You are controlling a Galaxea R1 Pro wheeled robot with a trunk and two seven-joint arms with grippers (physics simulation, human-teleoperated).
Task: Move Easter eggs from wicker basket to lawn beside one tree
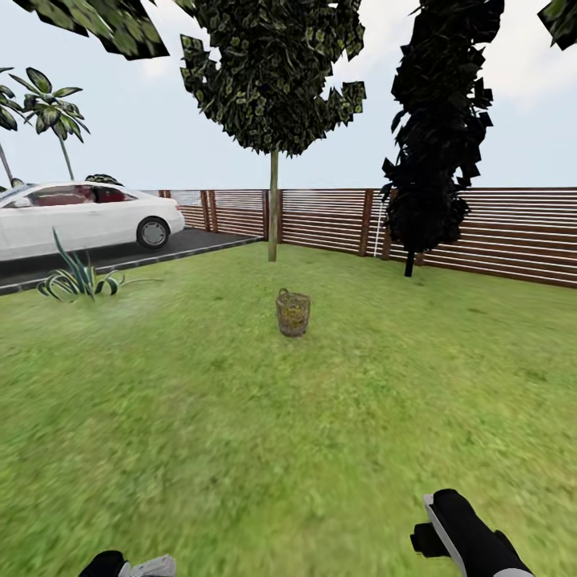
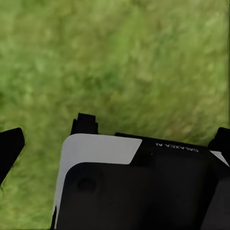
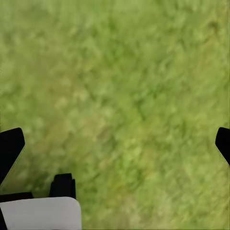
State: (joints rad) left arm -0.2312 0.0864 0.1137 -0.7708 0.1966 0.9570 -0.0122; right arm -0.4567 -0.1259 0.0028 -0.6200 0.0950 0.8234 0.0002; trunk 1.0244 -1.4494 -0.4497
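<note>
Two grippers, the left gripper (image 2: 115, 139) and right gripper (image 3: 115, 139), hang spread wide and empty over the lawn (image 1: 200, 433); the wicker basket (image 1: 293, 312) stands mid-frame before the tree (image 1: 273, 208). A careless approach could topple it.

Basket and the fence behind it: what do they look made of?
The basket looks like open-weave brown wicker, matte: light shows through its sides, with yellow glimpsed inside. The fence looks like dark brown wooden horizontal slats on thicker posts, with gaps between the slats. Both are simulator renders, so material is judged by look only.
</note>
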